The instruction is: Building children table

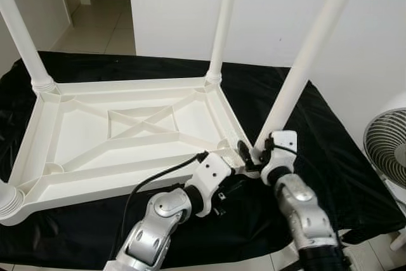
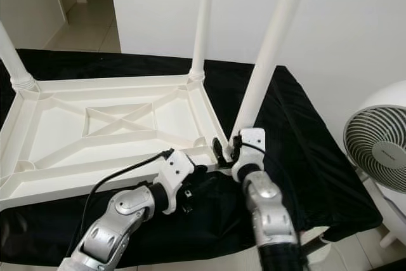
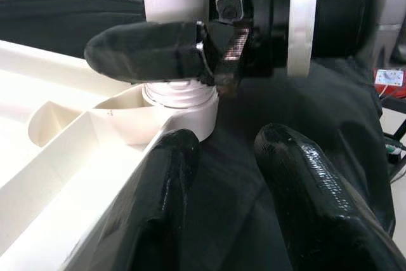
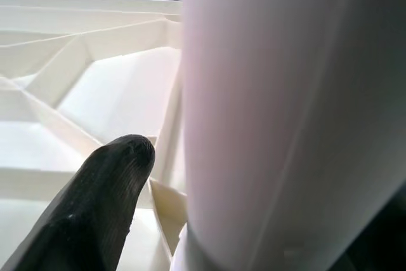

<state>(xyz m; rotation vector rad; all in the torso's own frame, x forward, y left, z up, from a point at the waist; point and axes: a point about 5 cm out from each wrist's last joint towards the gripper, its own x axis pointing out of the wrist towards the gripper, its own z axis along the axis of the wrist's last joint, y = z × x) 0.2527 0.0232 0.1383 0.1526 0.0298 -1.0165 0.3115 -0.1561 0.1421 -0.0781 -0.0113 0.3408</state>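
Upturned white children's table (image 1: pixel 133 134), underside up, on a counter draped in black cloth (image 1: pixel 330 150). 3 legs already standing in corner sockets: far left (image 1: pixel 19 30), far right (image 1: pixel 223 23), near right (image 1: pixel 304 61). Near-left corner (image 1: pixel 9 204) showing just a ribbed stub at the frame edge; whether a full leg stands there cannot be told.

Right gripper (image 1: pixel 254 153) at the base of the near-right leg, fingers open around the leg just above its socket. Left gripper (image 3: pixel 222 176) beside the same corner, fingers (image 3: pixel 158 207) parted and gripping nothing, resting near the table rim over the cloth.

Risks, as judgement: near-right leg visibly tilted in the head views, so possible cross-threading or jamming if turned off-axis; slipping of smooth fingers on smooth plastic; sliding of the whole table on the loose cloth, with no firm brace at the corner from the left gripper. Standing fan (image 1: pixel 387 147) close by on the right, within reach of a swinging leg.

Left wrist view: ribbed collar (image 3: pixel 181 96) of the leg seated in the socket, with 1 right finger (image 3: pixel 146 52) across it. Right wrist view: leg surface close up, a gap between it and 1 finger (image 4: pixel 95 201), with the underside ribs beyond. Head views alone: overall lean of the leg and the other corners.
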